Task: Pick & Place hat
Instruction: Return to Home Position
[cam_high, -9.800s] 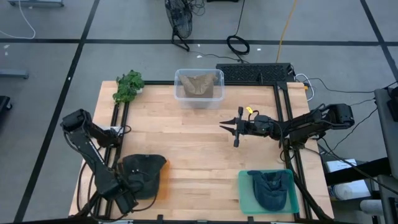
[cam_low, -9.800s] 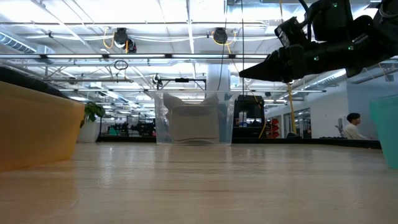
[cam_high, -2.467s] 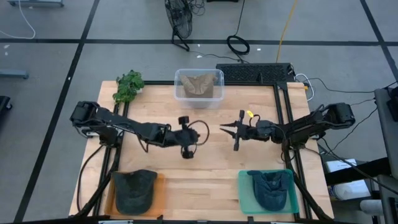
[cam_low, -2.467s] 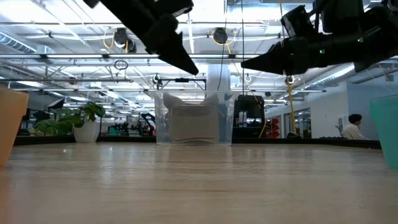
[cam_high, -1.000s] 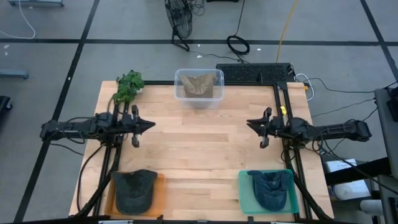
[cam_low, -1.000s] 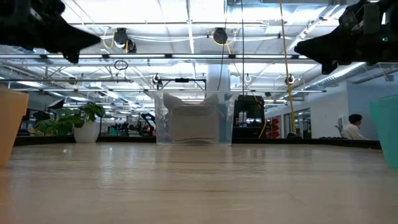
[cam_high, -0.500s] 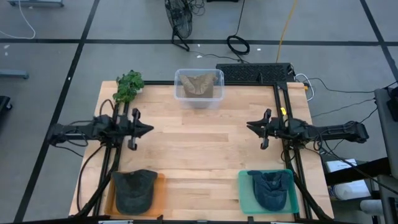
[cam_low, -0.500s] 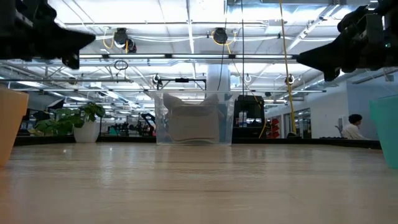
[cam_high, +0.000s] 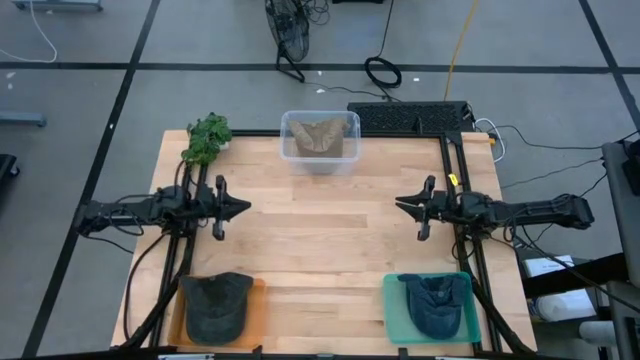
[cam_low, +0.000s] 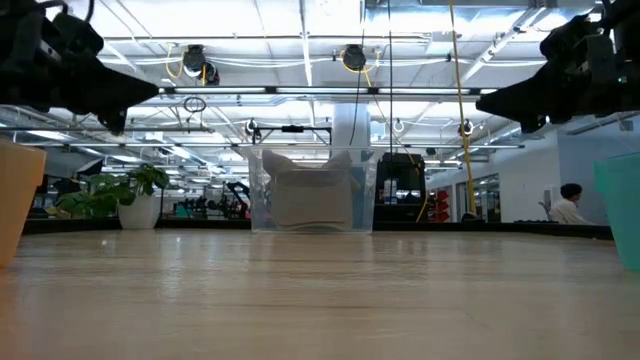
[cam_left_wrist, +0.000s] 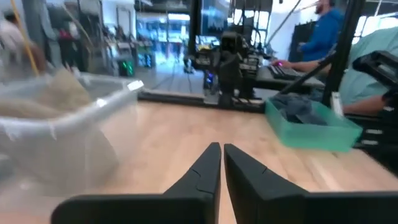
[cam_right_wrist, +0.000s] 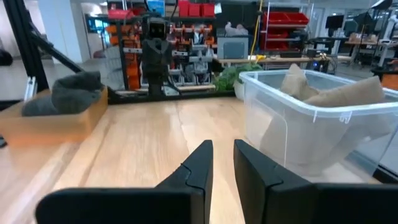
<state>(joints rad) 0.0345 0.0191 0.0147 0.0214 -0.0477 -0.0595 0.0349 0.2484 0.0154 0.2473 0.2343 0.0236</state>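
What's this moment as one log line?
brown cap: clear bin; black cap: orange bin; blue cap: green bin; left end effector: shut; right end effector: open

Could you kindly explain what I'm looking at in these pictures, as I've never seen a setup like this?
This is a robot with two dark arms at a wooden table. One picture looks straight down, one looks level across the tabletop, and two come from cameras on the arms' wrists. Each arm ends in a two-fingered pincer. The left pincer and right pincer hover above the table, pointing towards each other, both empty. The left's fingers are almost together, the right's a little apart. Three bins stand on the table: a clear bin holding a brown cap, an orange bin holding a black cap, and a green bin holding a dark blue cap. A small plant sits at one corner.
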